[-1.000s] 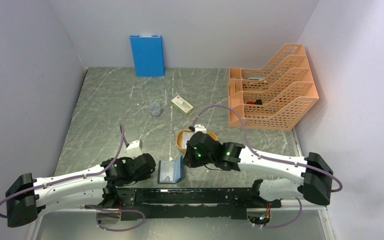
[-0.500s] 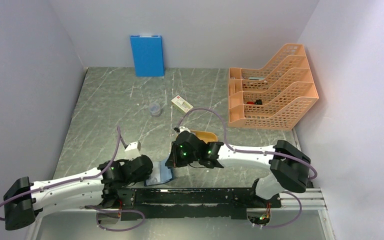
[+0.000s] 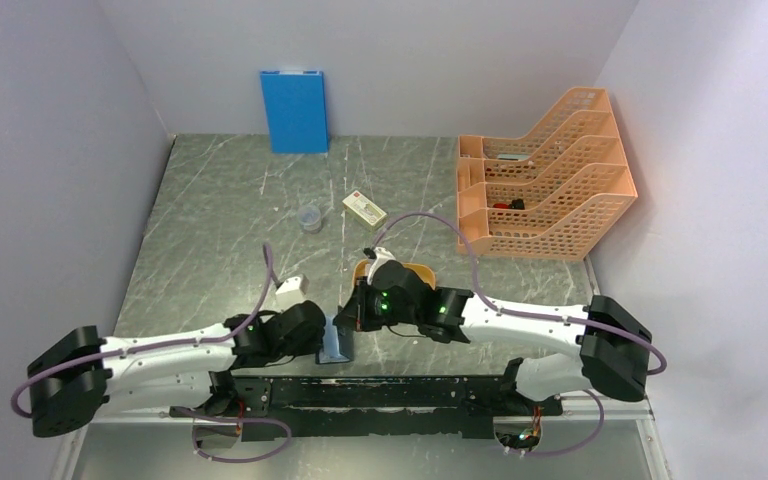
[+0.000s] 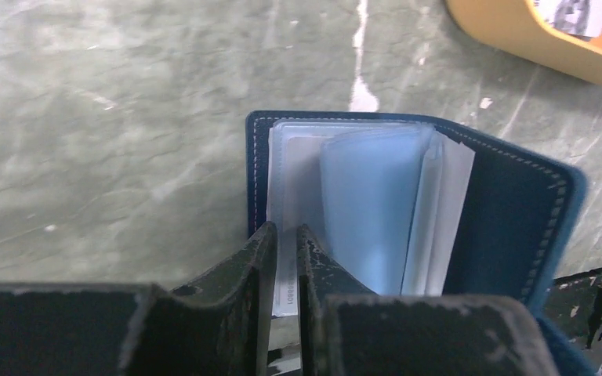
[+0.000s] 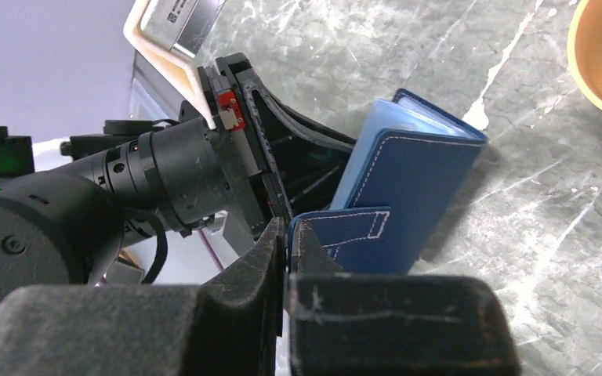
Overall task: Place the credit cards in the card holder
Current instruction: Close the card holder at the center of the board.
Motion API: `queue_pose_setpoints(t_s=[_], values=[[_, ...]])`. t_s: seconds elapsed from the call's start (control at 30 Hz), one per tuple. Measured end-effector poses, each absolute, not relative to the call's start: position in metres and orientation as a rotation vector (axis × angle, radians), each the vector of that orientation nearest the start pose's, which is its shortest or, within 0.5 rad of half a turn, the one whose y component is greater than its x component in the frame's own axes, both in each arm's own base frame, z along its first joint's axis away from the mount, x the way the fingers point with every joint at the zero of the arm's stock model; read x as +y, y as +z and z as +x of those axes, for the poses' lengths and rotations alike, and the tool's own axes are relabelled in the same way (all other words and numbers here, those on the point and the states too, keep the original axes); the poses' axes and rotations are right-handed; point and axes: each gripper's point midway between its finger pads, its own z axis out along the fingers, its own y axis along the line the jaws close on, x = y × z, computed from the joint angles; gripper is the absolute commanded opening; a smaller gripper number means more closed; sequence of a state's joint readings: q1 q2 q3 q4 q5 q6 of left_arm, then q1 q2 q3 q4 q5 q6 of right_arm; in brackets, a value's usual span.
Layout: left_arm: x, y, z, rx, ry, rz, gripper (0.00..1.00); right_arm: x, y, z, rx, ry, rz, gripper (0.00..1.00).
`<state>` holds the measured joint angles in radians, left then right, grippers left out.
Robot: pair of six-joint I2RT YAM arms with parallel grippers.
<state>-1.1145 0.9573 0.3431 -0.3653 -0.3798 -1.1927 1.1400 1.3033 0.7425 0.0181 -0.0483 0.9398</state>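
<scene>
The navy card holder stands half open on the table, its pale blue sleeves fanned out. My left gripper is slightly open over the near edge of a whitish credit card that lies in the holder's left side. My right gripper is shut on the holder's snap tab and holds that cover up. In the top view the holder sits between the left gripper and the right gripper. Another whitish card lies in the orange tray.
A bright blue folder leans on the back wall. An orange file rack stands at the right. A cream box and a small clear cup lie mid-table. The orange tray is just behind the right wrist.
My left gripper has moved right, up to the holder. My right gripper has swung left onto the holder's cover, and the holder has gone from lying open to standing half folded.
</scene>
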Motion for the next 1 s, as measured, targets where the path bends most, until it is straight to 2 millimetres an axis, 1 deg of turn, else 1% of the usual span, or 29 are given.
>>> queue_pose_setpoints(t_s=[0.03,0.1,0.2,0.27,0.33,0.43,0.53,0.7,0.83,0.87,0.9,0.93,0.97,1.0], values=[[-0.201,0.022,0.13,2.51,-0.516,-0.235,0.19,0.371,0.138,0.125,2.384,1.189,-0.266,0.0],[-0.209,0.022,0.132,2.516,-0.517,-0.216,0.2,0.37,0.134,0.126,2.393,1.175,-0.257,0.0],[-0.21,0.023,0.132,2.519,-0.513,-0.2,0.21,0.371,0.127,0.127,2.409,1.159,-0.252,0.0],[-0.207,0.027,0.131,2.515,-0.519,-0.2,0.22,0.372,0.118,0.127,2.432,1.136,-0.252,0.0],[-0.205,0.035,0.131,2.497,-0.546,-0.206,0.23,0.374,0.107,0.128,2.461,1.111,-0.252,0.0],[-0.2,0.047,0.13,2.468,-0.577,-0.222,0.23,0.381,0.097,0.13,2.484,1.095,-0.249,0.0],[-0.193,0.055,0.129,2.452,-0.589,-0.239,0.23,0.386,0.088,0.132,2.503,1.079,-0.247,0.0],[-0.177,0.057,0.125,2.447,-0.56,-0.268,0.23,0.39,0.071,0.133,2.545,1.048,-0.25,0.0],[-0.168,0.06,0.125,2.434,-0.54,-0.286,0.23,0.399,0.061,0.132,2.581,1.045,-0.273,0.01],[-0.166,0.061,0.125,2.431,-0.536,-0.289,0.23,0.402,0.059,0.131,2.586,1.05,-0.282,0.1],[-0.165,0.063,0.125,2.426,-0.531,-0.295,0.23,0.407,0.058,0.13,2.593,1.061,-0.296,0.24],[-0.164,0.063,0.126,2.423,-0.528,-0.297,0.24,0.41,0.058,0.13,2.596,1.069,-0.307,0.34],[-0.163,0.064,0.126,2.421,-0.524,-0.301,0.24,0.412,0.058,0.128,2.599,1.079,-0.322,0.42],[-0.162,0.065,0.126,2.42,-0.52,-0.305,0.24,0.413,0.059,0.127,2.6,1.087,-0.339,0.47]])
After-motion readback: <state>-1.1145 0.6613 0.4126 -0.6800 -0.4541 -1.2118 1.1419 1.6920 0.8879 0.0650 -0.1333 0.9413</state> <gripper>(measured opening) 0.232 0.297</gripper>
